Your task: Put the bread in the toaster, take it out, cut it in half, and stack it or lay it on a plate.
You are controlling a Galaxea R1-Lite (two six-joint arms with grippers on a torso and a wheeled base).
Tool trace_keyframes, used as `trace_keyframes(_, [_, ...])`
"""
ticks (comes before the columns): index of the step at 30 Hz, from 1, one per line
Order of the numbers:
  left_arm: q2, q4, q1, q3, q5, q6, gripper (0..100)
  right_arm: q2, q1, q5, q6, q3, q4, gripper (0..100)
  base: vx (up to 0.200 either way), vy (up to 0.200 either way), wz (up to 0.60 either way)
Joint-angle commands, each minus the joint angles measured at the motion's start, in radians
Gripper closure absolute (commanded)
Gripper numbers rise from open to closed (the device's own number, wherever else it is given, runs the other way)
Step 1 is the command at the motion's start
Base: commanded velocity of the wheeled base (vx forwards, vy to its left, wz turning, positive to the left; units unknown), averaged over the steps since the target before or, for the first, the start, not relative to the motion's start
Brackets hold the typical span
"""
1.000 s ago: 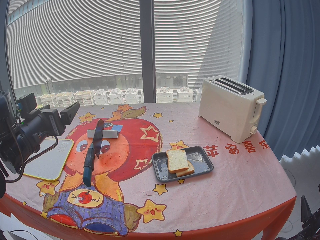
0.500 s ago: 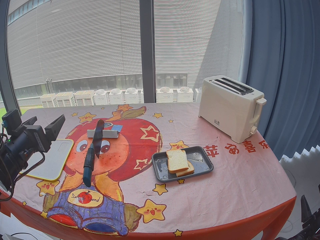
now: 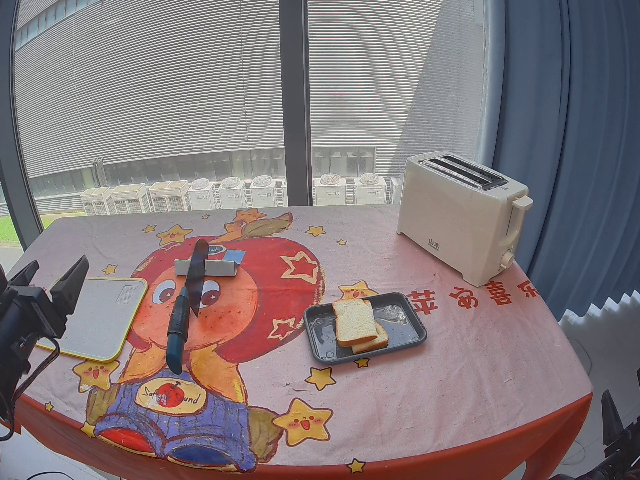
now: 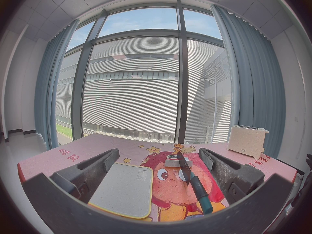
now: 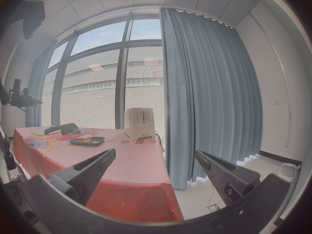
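Where the patterned table [image 3: 433, 395] carries red lettering, item one: a dark grey tray [image 3: 408, 333], flat, right of centre. On it sits the bread [image 3: 355, 321], two pale slices, the upper one overlapping the lower, whose crust shows toward the near right.

Item two: toaster [image 3: 463, 215], cream, two slots on top, at the far right of the table, well apart from the tray, side lever at the top of its slot.

Item three: knife [image 3: 185, 301], dark blade, teal handle, left of centre. The blade leans on a small grey block [image 3: 217, 267] and the handle points to the near edge.

Item four: cutting board [image 3: 100, 315], white with a yellow rim, flat near the left edge, just beside the knife.

Item five: left gripper [image 3: 50, 281], at the table's left edge beside the board, jaws spread wide, holding nothing.

Item six: right gripper [image 5: 154, 154], low and off the table's near right corner, facing the tray and toaster from a distance, jaws spread wide, holding nothing.
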Motion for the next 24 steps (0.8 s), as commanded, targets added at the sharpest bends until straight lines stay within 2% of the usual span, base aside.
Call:
trace_keyframes(1, [-0.086,0.001,0.003,0.046,0.0,0.002,0,-0.016,-0.001,0.0,-0.001,0.018,0.0,0,0.0,0.0,0.0])
trace_keyframes(8, [-0.182,0.002,0.006,0.129,0.006,0.002,0,-0.016,0.0,0.0,-0.001,0.018,0.0,0,0.0,0.0,0.0])
trace_keyframes(13, [-0.278,0.002,0.075,0.208,0.003,0.002,0,-0.016,0.0,0.0,-0.001,0.018,0.0,0,0.0,0.0,0.0])
trace_keyframes(21, [-0.385,0.011,0.077,0.295,0.003,0.006,0,-0.016,-0.001,0.0,0.001,0.018,0.0,0,0.0,0.0,0.0])
trace_keyframes(24, [-0.44,0.047,0.077,0.297,0.002,0.007,0,-0.016,0.0,0.0,-0.001,0.018,0.0,0,0.0,0.0,0.0])
